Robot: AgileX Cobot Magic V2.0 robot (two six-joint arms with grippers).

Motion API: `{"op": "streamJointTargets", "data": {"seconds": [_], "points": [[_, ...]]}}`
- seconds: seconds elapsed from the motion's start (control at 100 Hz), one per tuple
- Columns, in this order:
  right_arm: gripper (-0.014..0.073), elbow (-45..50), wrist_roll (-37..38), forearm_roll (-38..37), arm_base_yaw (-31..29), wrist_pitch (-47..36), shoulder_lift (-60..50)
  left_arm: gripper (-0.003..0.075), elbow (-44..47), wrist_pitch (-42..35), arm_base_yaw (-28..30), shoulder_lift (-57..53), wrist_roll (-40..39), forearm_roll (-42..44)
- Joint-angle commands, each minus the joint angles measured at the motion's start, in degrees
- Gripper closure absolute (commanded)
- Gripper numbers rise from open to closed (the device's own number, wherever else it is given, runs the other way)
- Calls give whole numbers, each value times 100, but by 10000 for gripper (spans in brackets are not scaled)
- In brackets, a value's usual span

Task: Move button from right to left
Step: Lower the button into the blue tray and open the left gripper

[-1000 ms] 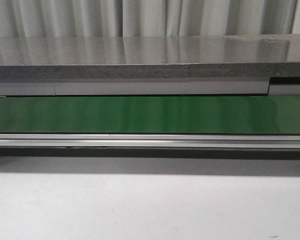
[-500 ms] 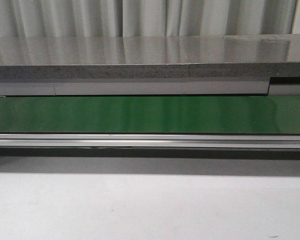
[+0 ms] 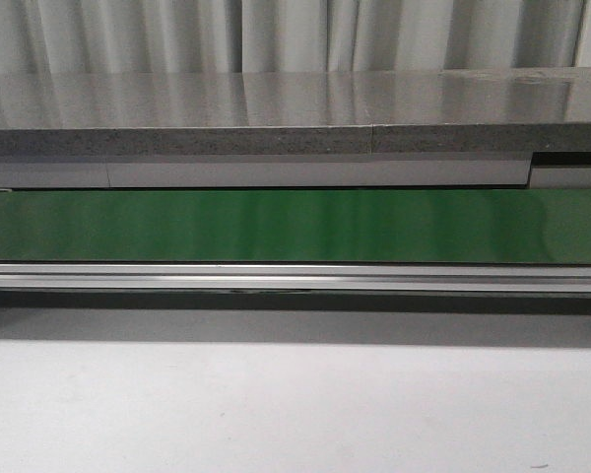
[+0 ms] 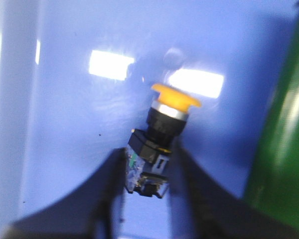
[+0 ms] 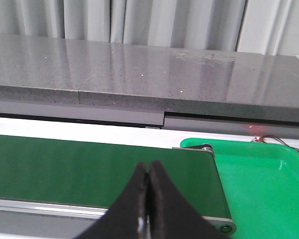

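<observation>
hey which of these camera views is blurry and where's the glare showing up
Left wrist view: softest, the button and the left hand gripping it are blurred, with two bright glare patches on the blue surface. Right wrist view: fairly sharp; the shut right hand is dark and soft-edged. Front view: sheen streaks on the green belt and reflections on the grey countertop.

Button (image 4: pixel 159 134): glossy yellow plastic cap, metallic collar, black plastic body | blue surface (image 4: pixel 79 124): glossy, reflective | belt (image 3: pixel 295 225): smooth green, slight sheen | countertop (image 5: pixel 139 69): polished speckled stone | tray (image 5: pixel 269 184): glossy green plastic
</observation>
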Motion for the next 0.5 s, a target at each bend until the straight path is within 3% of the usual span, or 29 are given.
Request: {"op": "streamJointTargets", "data": {"seconds": [0.0, 0.26, 0.49], "points": [[661, -123, 2, 23, 8, -505, -67, 739, -137, -141, 5, -682, -60, -341], [661, -123, 2, 23, 8, -505, -67, 741, 38, -349, -31, -1784, -50, -961], [661, -123, 2, 23, 8, -505, -67, 741, 897, -852, -98, -2912, -24, -1353]]}}
